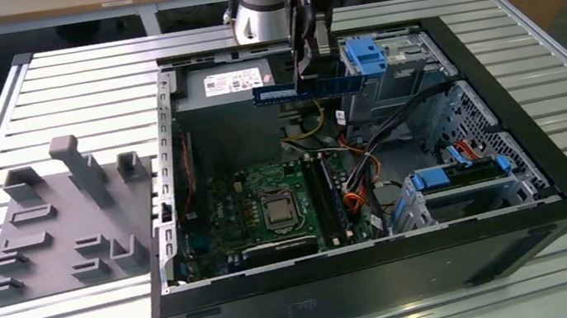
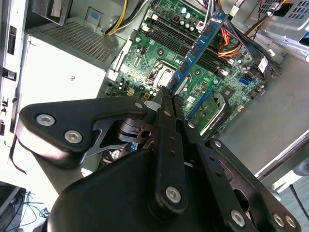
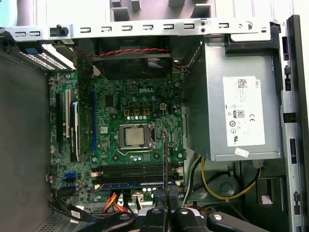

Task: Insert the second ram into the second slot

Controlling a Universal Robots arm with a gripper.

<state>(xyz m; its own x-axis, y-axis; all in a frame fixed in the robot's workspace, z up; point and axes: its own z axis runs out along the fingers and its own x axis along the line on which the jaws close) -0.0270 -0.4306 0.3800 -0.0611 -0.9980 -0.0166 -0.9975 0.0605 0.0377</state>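
Approach step: gripper (image 1: 307, 72) pinched the second ram (image 1: 274, 93) (held level) at twelve o'clock of the memory slots (image 1: 324, 195) in the exterior view, seemingly unseated; insertion required edge-to-slot alignment.

Bright, even light overall — glare streaks the slatted table (image 1: 83, 79) on the exterior view's left, while the case (image 1: 389, 277) interior sits in soft shadow.

The gripper (image 2: 166, 96) clamps the middle of the second ram (image 2: 199, 47); the green motherboard (image 2: 145, 65) lies beyond it.
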